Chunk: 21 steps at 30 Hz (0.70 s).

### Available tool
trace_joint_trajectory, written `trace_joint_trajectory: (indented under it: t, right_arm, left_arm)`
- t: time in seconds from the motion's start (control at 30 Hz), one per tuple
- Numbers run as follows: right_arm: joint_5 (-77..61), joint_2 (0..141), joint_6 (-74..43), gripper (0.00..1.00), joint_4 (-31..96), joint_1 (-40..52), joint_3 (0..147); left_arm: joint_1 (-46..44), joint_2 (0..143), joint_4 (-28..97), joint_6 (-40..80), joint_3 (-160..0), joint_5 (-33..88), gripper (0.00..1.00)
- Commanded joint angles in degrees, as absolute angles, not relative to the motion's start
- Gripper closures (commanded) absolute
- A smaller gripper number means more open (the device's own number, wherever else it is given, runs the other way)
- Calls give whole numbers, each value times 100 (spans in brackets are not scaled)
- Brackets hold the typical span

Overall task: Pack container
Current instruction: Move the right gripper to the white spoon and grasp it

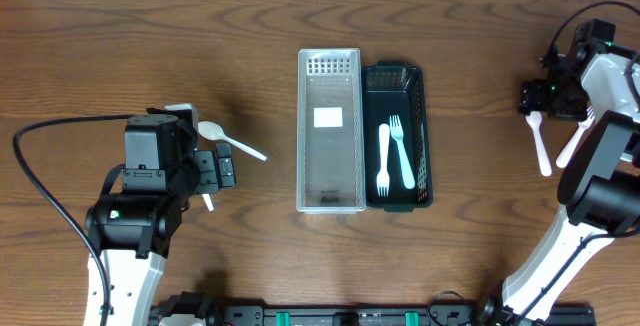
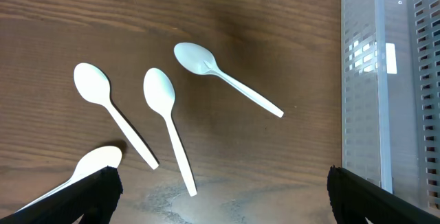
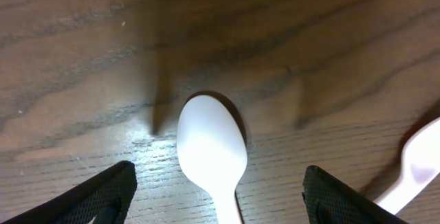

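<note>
A clear plastic container (image 1: 328, 131) stands mid-table, and its wall shows in the left wrist view (image 2: 385, 80). A dark basket (image 1: 421, 136) beside it on the right holds two white forks (image 1: 400, 151). Several white spoons lie on the table at the left (image 2: 159, 90) (image 2: 196, 58) (image 2: 93, 86). One of them shows in the overhead view (image 1: 230, 138). My left gripper (image 1: 215, 171) (image 2: 223, 207) is open and empty just in front of them. My right gripper (image 1: 535, 101) (image 3: 220, 203) is open, with a white spoon (image 3: 212, 148) (image 1: 541, 146) lying between its fingers on the table.
A second white utensil (image 1: 572, 144) (image 3: 419, 169) lies just right of the right gripper's spoon. A fourth spoon (image 2: 96, 162) lies partly under the left gripper's left finger. The left arm's cable (image 1: 40, 181) loops across the table's left side.
</note>
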<state>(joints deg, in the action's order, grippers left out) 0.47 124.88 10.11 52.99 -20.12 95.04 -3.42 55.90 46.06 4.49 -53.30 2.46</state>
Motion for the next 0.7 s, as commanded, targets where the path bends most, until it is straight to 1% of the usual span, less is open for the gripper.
trace_joint_trajectory:
  t: [0.0,0.23,0.4,0.67]
  right_arm:
    - [113,12634,1129,20,5264,-2023,9345]
    - [110,12656,1127,19,5181,-2023,9282]
    - [108,12661,1127,23,5179,-2023,9279]
    - [108,12783,1125,22,5144,-2023,9255]
  left_arm:
    - [-325,5610,4602,414,-5435,239,2]
    - [-325,5610,4602,414,-5435,237,2]
    - [-325,5610,4602,414,-5435,237,2]
    - [-325,5610,4602,414,-5435,239,2]
